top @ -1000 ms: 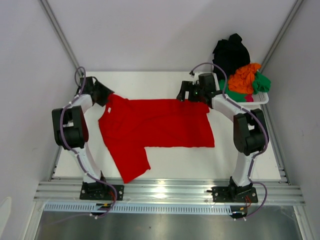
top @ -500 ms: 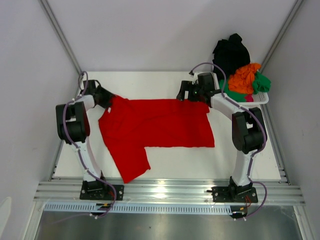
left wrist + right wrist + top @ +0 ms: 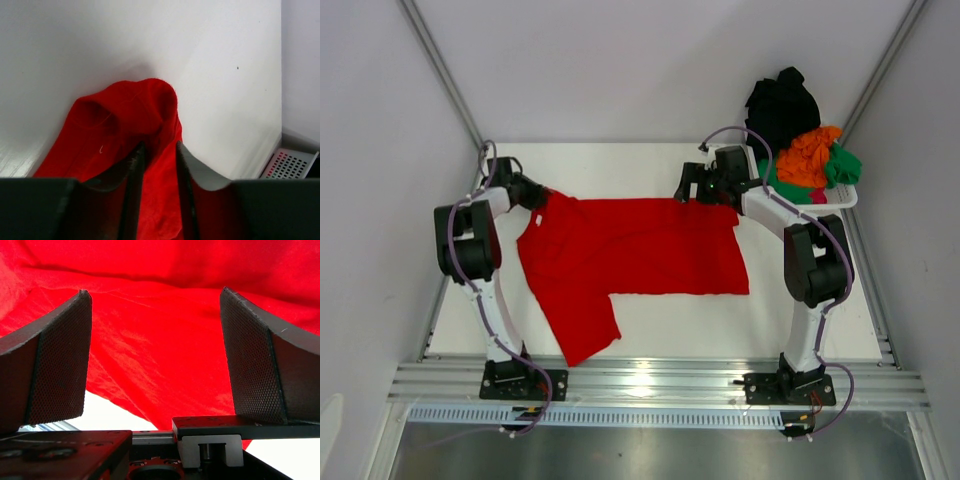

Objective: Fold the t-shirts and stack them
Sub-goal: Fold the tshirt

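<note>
White tabletop (image 3: 620,165), grey-walled cell.

1. Left gripper (image 3: 158,147): jaws narrow about a raised ridge of the large bright red cloth t-shirt (image 3: 640,250) at its far-left corner. I cannot tell whether they bite.
2. Right gripper (image 3: 154,295): jaws wide apart, well above the far-right hem corner.
3. Red shirt: spread flat, mid-table.
4. Black shirt (image 3: 782,105), orange shirt (image 3: 810,155) and green shirt (image 3: 845,165): heaped in the white plastic basket (image 3: 842,203), far right.

My judgement: secure both corners before lifting, then raise them evenly.
</note>
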### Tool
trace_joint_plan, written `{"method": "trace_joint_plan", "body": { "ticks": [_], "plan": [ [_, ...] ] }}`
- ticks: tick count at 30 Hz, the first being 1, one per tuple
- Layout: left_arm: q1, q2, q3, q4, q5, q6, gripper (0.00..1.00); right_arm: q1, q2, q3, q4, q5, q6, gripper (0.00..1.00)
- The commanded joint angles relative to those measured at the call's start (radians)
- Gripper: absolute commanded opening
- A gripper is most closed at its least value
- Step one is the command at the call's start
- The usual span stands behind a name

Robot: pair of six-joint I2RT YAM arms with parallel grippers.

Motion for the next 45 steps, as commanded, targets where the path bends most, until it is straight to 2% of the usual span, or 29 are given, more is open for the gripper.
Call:
{"method": "trace_joint_plan", "body": {
  "ticks": [1, 6, 7, 24, 45],
  "plan": [
    [0.008, 0.018, 0.053, -0.01, 0.035, -0.002, 0.3, 0.003, -0.015, 0.025, 0.005, 0.017, -0.003, 0.95],
    [0.013, 0.002, 0.037, -0.011, 0.032, 0.004, 0.03, 0.003, -0.024, 0.011, 0.009, 0.021, -0.004, 0.95],
    [0.016, -0.002, 0.03, -0.01, 0.031, 0.006, 0.01, 0.003, -0.024, 0.011, 0.009, 0.021, -0.006, 0.95],
    [0.039, -0.231, -0.264, 0.075, -0.006, 0.01, 0.01, 0.003, -0.038, -0.027, 0.019, 0.012, 0.0, 0.95],
    [0.074, -0.268, -0.295, 0.018, -0.063, 0.098, 0.01, 0.003, -0.04, -0.043, 0.016, 0.0, 0.0, 0.95]
  ]
}}
